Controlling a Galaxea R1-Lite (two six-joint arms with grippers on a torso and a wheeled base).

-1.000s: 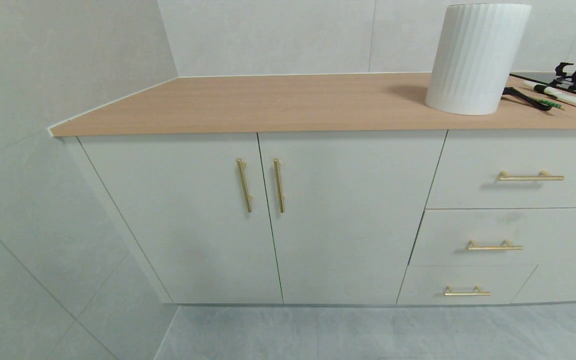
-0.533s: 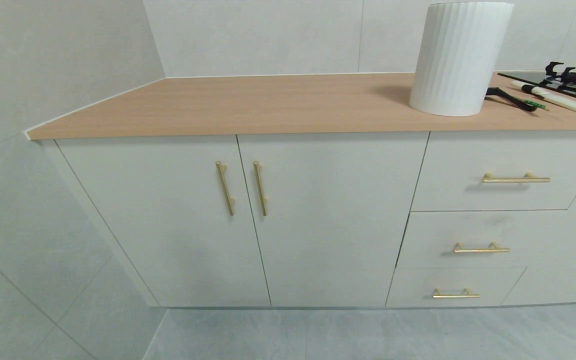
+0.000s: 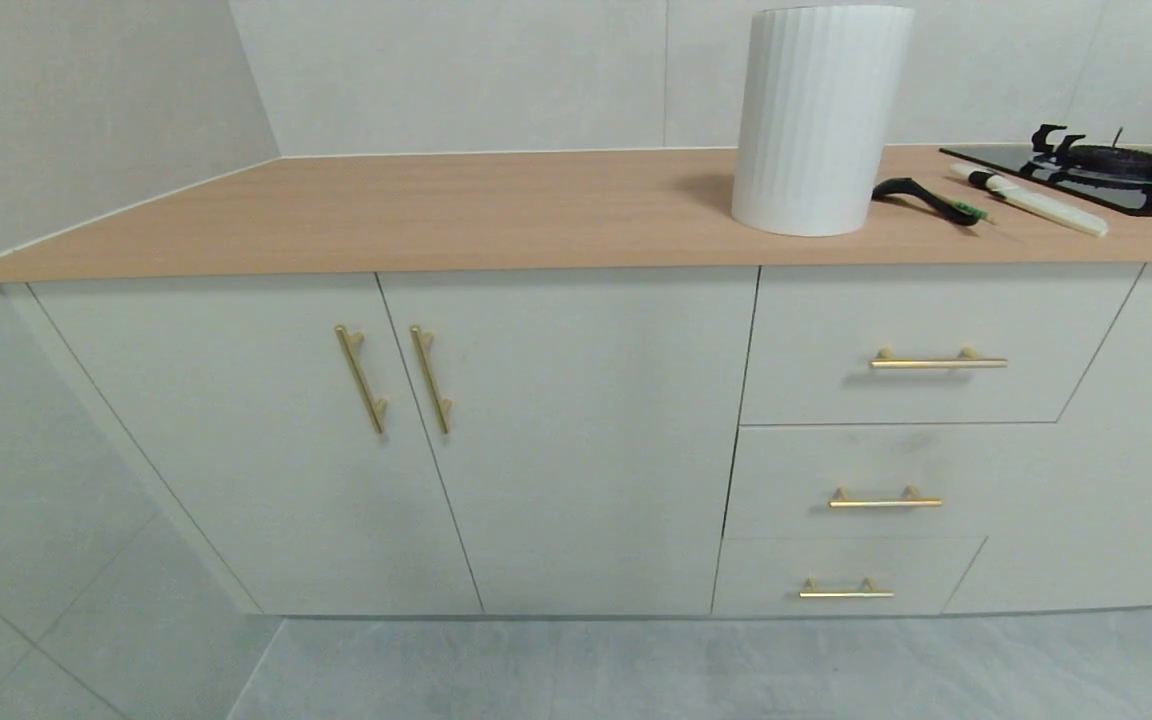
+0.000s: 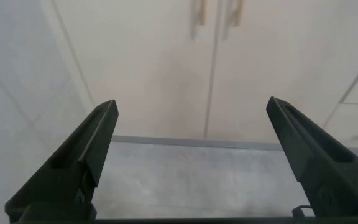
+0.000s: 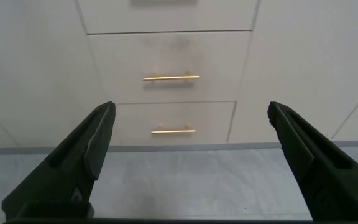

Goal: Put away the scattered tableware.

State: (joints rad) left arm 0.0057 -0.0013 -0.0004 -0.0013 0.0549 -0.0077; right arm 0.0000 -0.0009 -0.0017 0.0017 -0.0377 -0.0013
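Note:
On the wooden countertop (image 3: 436, 215) stands a tall white ribbed container (image 3: 819, 120). Just right of it lie a black-handled utensil (image 3: 921, 196) with a green tip and a long white utensil (image 3: 1031, 201) with a dark end. My left gripper (image 4: 191, 118) hangs open, low before the double cabinet doors (image 4: 210, 62), with nothing between its fingers. My right gripper (image 5: 191, 118) is open too, low in front of the drawers (image 5: 169, 65), holding nothing.
A black gas hob (image 3: 1106, 170) sits at the counter's far right. Below are two cabinet doors with gold handles (image 3: 396, 378) and three drawers with gold handles (image 3: 936, 361). A tiled wall (image 3: 56, 120) closes the left side. Grey floor (image 3: 636, 670) lies in front.
The head view has shifted: the whole cabinet and the things on the counter slide leftward in the picture, bringing the hob further into view. Nothing on the counter has moved.

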